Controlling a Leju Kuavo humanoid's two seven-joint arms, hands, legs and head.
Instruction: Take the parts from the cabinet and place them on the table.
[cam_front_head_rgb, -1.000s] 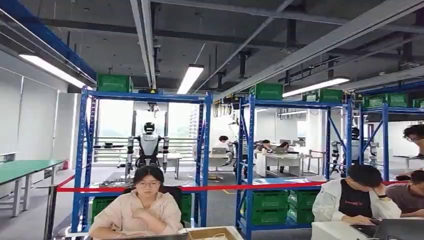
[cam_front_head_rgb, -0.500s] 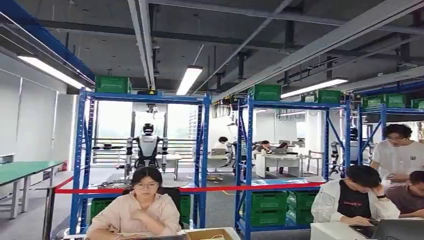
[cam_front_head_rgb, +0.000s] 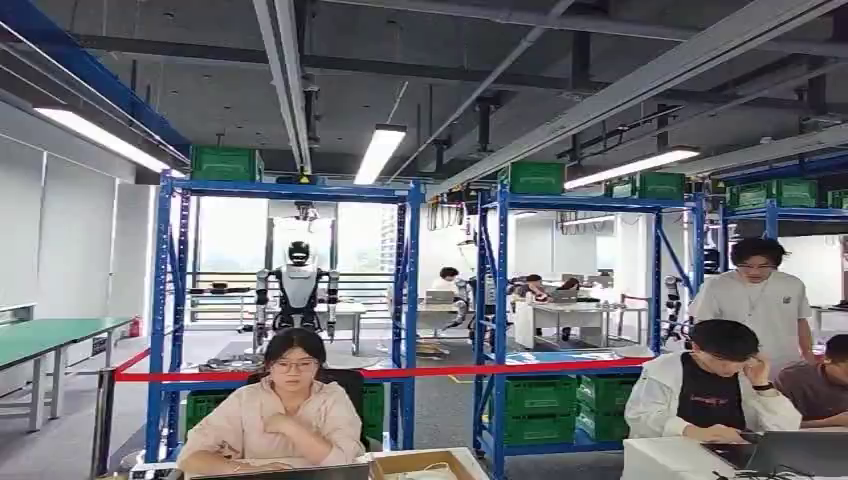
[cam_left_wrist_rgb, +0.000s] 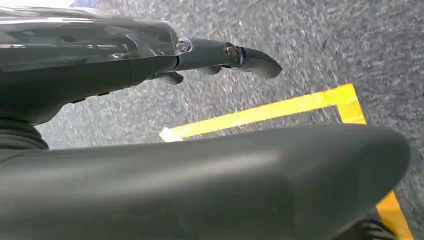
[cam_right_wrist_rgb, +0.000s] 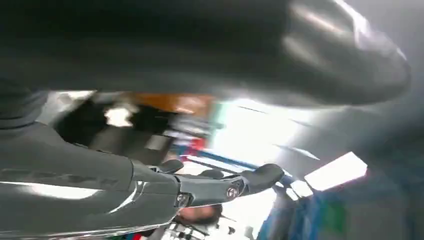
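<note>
My left hand (cam_left_wrist_rgb: 150, 65) hangs over grey carpet, its dark fingers (cam_left_wrist_rgb: 250, 57) stretched out and apart from the thick thumb (cam_left_wrist_rgb: 225, 180), with nothing between them. My right hand (cam_right_wrist_rgb: 150, 185) is likewise spread, its fingers (cam_right_wrist_rgb: 250, 181) straight and the thumb (cam_right_wrist_rgb: 200, 45) well away from them, holding nothing; the background there is blurred. Ahead in the head view stand two blue shelving racks (cam_front_head_rgb: 410, 300) (cam_front_head_rgb: 487, 320) with green crates (cam_front_head_rgb: 540, 410) on their low shelves. I cannot make out any parts from here.
A red barrier tape (cam_front_head_rgb: 400, 373) runs across the racks. People sit at desks in front (cam_front_head_rgb: 280, 420) (cam_front_head_rgb: 715, 400), and one stands at the right (cam_front_head_rgb: 760, 300). A cardboard box (cam_front_head_rgb: 425, 465) lies at the bottom edge. A green table (cam_front_head_rgb: 50, 335) stands left. Yellow floor tape (cam_left_wrist_rgb: 280, 107) marks the carpet.
The person in the white shirt at the right has walked leftward into fuller view. The head view has swayed slightly; the racks and seated people stay where they were.
</note>
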